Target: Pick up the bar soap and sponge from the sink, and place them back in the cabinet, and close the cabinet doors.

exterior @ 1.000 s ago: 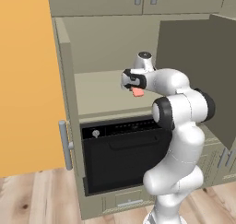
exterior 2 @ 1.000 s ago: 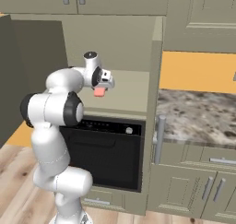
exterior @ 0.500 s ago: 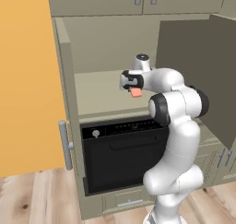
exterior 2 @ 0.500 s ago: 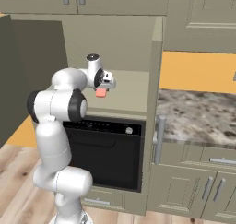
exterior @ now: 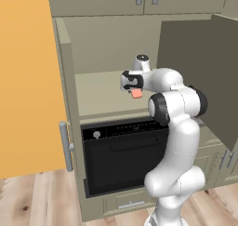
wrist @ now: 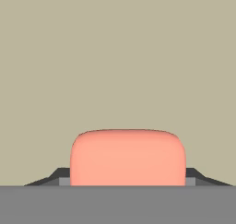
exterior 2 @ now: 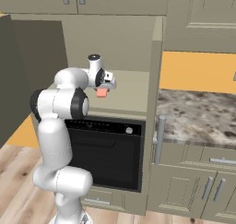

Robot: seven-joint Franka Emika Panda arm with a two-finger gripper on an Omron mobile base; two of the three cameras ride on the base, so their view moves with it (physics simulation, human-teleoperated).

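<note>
Inside the open olive-grey cabinet (exterior: 65,71), over its beige shelf (exterior: 100,92), I hold the gripper (exterior: 135,92) clamped on the salmon-pink bar soap (exterior: 136,94), which hangs directly above the board.

The bar soap (exterior: 136,93) is plain salmon-pink, with no pattern. The cabinet (exterior: 65,67) is olive-grey, its shelf (exterior: 95,92) a paler beige, and the open cabinet doors (exterior: 200,76) show a darker olive-grey inner face. The oven (exterior: 123,157) below is black-fronted with a small silver knob. The wall (exterior: 23,76) is flat orange. The floor (exterior: 28,202) is light wood with grain streaks. The counter (exterior 2: 198,119) is mottled brown-grey stone. The arm (exterior: 179,127) is white with dark joints.
</note>
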